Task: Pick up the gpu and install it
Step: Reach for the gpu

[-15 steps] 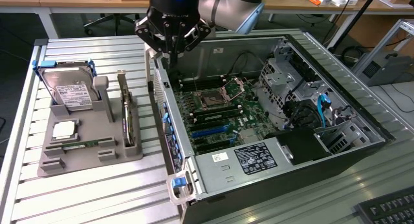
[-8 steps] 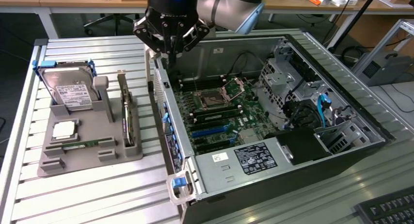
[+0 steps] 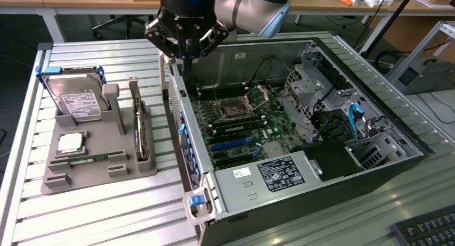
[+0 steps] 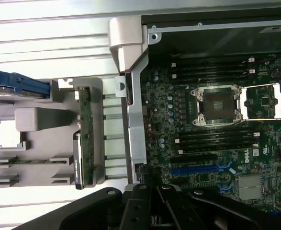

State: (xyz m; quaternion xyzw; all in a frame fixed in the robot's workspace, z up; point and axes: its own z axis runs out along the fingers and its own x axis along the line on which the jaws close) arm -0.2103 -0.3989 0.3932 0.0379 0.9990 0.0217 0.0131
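Note:
The gpu (image 3: pixel 139 124) stands on its long edge in a slot of the grey parts holder (image 3: pixel 99 174), on the exterior view's left of the open computer case (image 3: pixel 334 187). In the wrist view the gpu (image 4: pixel 85 136) shows edge-on as a thin green board with a silver bracket end. My gripper (image 3: pixel 187 57) hangs shut and holds nothing, above the case's rear wall and well above the holder. Its dark fingers (image 4: pixel 141 203) meet over the edge of the motherboard (image 4: pixel 212 143). A blue expansion slot (image 4: pixel 197 168) lies on that board.
In the holder stand a silver hard drive (image 3: pixel 78 101) in a blue frame, a processor chip (image 3: pixel 71 143) and a slim RAM stick (image 3: pixel 85 160). The case holds an open processor socket (image 3: pixel 233 108), a power supply (image 3: pixel 284 173) and drive cages (image 3: pixel 334 91). A keyboard (image 3: pixel 430 230) lies at the front right.

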